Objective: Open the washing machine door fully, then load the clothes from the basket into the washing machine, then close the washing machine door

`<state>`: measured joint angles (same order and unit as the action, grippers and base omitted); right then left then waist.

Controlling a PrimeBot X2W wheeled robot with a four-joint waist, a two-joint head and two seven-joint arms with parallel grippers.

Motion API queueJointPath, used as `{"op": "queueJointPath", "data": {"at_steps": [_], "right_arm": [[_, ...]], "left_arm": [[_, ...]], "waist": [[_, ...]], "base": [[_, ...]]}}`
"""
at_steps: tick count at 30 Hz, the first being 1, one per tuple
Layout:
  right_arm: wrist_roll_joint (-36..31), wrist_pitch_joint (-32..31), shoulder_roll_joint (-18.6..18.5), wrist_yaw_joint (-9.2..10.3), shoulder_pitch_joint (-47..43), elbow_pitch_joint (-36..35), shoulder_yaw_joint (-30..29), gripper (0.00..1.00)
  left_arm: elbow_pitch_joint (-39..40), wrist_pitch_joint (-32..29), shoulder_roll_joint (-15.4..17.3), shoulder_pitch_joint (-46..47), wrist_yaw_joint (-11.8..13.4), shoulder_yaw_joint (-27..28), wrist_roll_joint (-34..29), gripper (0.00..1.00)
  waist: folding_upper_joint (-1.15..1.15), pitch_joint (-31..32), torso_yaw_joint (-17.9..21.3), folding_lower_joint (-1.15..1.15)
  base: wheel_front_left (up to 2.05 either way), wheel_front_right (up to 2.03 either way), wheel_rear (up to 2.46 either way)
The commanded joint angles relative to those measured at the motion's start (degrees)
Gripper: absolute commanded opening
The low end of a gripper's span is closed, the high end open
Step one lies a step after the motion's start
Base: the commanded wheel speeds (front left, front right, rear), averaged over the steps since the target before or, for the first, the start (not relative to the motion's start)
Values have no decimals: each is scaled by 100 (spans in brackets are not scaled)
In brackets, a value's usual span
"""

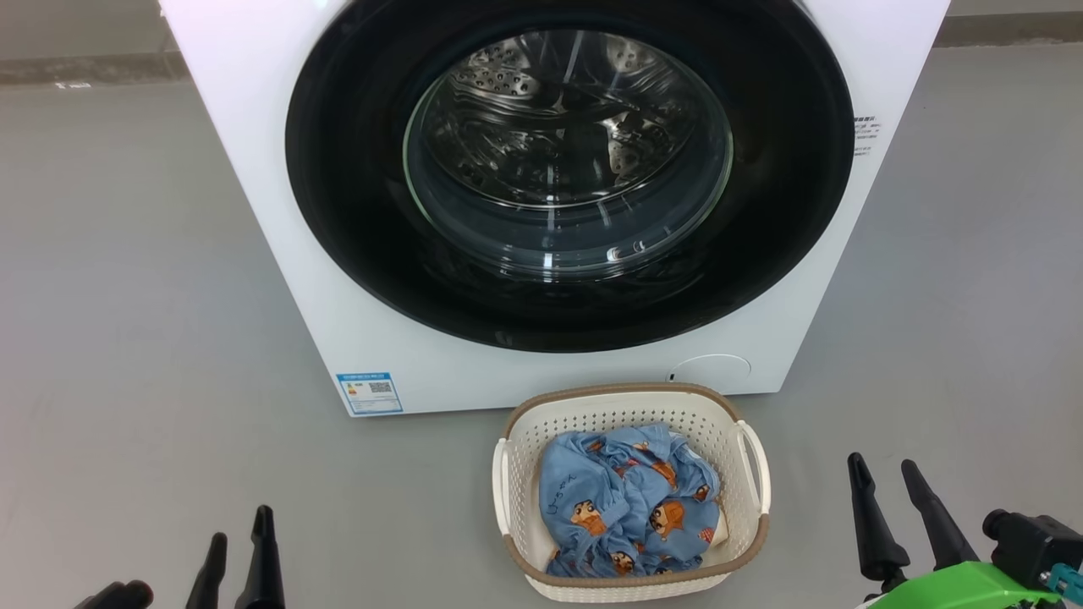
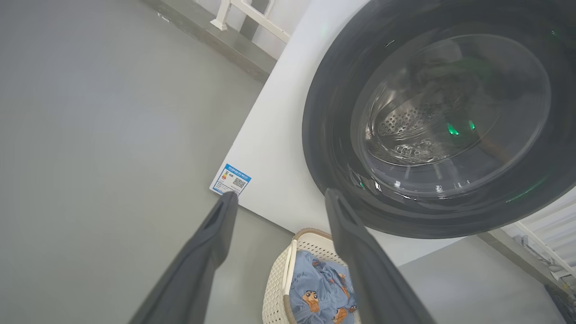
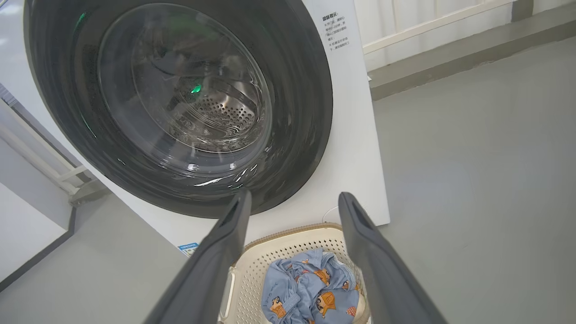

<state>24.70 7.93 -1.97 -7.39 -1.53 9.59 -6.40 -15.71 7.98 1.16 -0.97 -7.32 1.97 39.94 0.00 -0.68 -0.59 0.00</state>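
Nearest, at lower left and lower right, the left tool [image 1: 241, 529] and the right tool [image 1: 882, 467] hang above the grey floor [image 1: 127, 296], each with its fingers spread wide and holding nothing. Between them, nearer the right tool, the basket [image 1: 622, 391] stands on the floor with the clothes [image 1: 626, 507] bundled inside. Just beyond it rises the washing machine [image 1: 279, 169], with a blue label [image 1: 369, 392] at its lower left. The washing machine door [image 1: 355, 169] lies shut against the front, and the steel drum [image 1: 508, 85] shows through its glass.
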Motion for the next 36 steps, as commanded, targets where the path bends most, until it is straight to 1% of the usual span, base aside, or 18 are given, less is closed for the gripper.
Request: {"op": "queueJointPath", "data": {"at_steps": [1, 10, 36], "right_arm": [[-270, 106, -77, -7, -18, -158, 80, 100], [-962, 257, -83, -8, -61, -254, 66, 100], [-2854, 676, -91, -10, -171, -487, -12, 100]], "left_arm": [[169, 96, 117, 77, -11, 110, -244, 100], [217, 248, 131, 19, -13, 115, -908, 100], [379, 671, 169, -26, -16, 145, -2504, 100]], "waist": [[0, 6, 2, 0], [0, 13, 13, 0], [0, -12, -18, 0]], "base": [[0, 0, 0], [0, 0, 0], [0, 0, 0]]}}
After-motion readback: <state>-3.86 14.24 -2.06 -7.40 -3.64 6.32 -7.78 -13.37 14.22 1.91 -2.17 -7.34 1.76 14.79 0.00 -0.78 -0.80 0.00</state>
